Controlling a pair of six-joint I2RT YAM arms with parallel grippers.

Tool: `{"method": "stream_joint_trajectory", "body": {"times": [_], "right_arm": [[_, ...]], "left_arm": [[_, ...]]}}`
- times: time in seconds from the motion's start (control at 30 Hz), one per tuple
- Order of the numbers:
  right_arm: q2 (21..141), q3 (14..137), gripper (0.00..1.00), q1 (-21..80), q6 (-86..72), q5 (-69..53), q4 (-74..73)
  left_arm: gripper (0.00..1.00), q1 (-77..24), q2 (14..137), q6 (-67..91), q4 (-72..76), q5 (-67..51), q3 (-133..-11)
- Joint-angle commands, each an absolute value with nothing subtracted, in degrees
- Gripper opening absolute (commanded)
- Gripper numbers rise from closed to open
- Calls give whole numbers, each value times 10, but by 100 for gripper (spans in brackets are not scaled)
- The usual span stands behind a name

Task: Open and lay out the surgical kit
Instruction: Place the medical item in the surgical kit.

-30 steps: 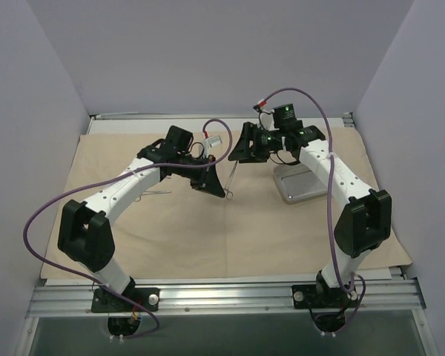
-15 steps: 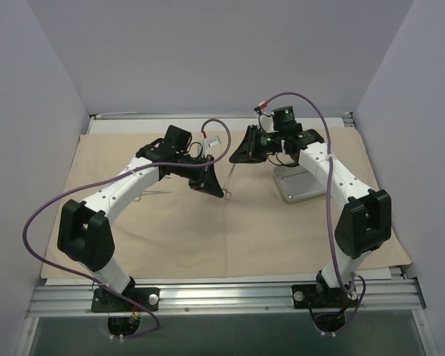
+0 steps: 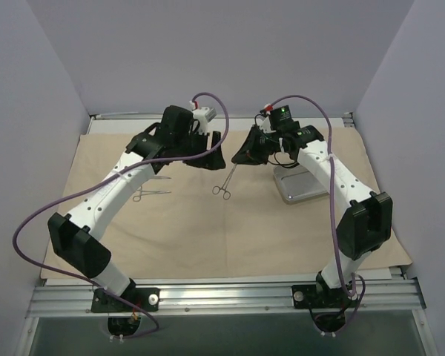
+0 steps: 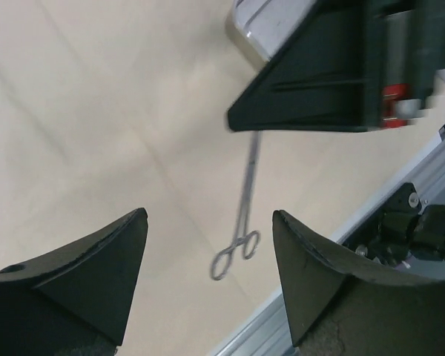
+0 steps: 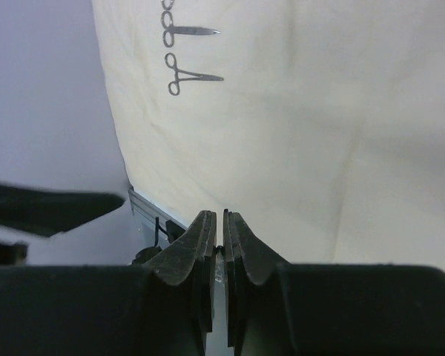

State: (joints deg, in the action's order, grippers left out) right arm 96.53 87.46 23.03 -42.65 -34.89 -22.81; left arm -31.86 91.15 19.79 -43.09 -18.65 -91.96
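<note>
above the cloth wrap (image 3: 208, 230), left jaws gape, right jaws pinch an instrument (image 4: 248, 185).

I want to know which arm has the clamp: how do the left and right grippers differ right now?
The left gripper is wide open and empty; the right gripper is shut. The right gripper pinches the tip of a clamp, which hangs rings down; the left gripper touches nothing. Both are black, two-fingered, and close together above the beige cloth.

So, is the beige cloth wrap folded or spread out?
Spread out: the cloth wrap lies flat and wide, with instruments lying on it.
</note>
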Motion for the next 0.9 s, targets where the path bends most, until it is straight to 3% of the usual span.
{"method": "stream_joint_trajectory", "body": {"times": [0.0,0.13,0.47,0.7,0.87], "right_arm": [[942,925,0,233,-482,-280,-327],[951,957,0,233,-514,-265,-371],[929,939,0,232,-548,-261,-371],[928,939,0,231,-555,-266,-368],[928,935,0,232,-560,-265,-367]], "left_arm": [[76,-401,917,143,-460,-23,-1020],[74,-470,953,80,-493,82,-1075],[72,-519,1009,19,-531,144,-1101],[65,-523,1033,1,-527,159,-1107],[46,-524,1056,-20,-545,169,-1131]]}}
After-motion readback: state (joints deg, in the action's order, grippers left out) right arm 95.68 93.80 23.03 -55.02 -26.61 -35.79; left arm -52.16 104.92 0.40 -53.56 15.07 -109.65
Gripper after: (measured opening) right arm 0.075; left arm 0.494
